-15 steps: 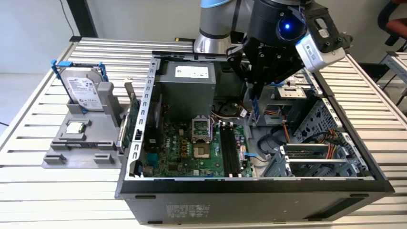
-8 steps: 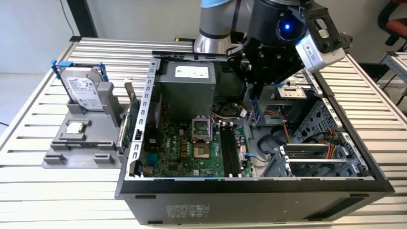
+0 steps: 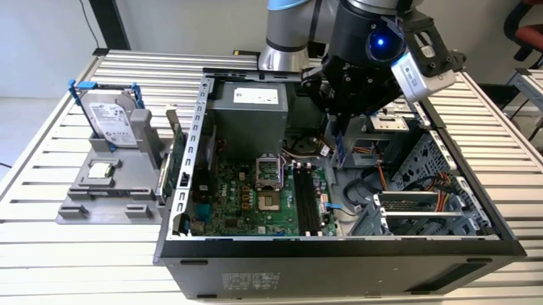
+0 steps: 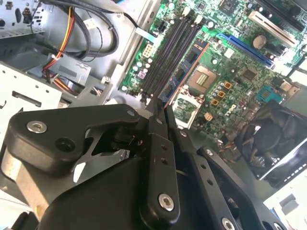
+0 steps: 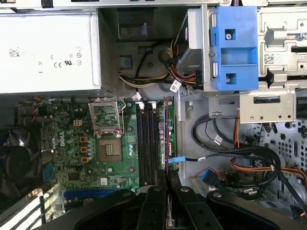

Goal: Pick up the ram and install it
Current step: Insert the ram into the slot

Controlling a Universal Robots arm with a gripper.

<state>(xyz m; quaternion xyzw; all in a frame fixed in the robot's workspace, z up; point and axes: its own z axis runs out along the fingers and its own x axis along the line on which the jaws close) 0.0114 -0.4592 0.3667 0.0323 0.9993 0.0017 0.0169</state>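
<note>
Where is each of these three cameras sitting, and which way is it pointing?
Exterior view: off the arm, raised, looking down into the open computer case; the arm and gripper hang over it.
First wrist view: on the wrist, looking straight down past the gripper onto the motherboard.
Second wrist view: also at the wrist, looking slantwise along the gripper toward the memory slots.
Shared: both wrist views show the gripper shut on the ram above those slots.
</note>
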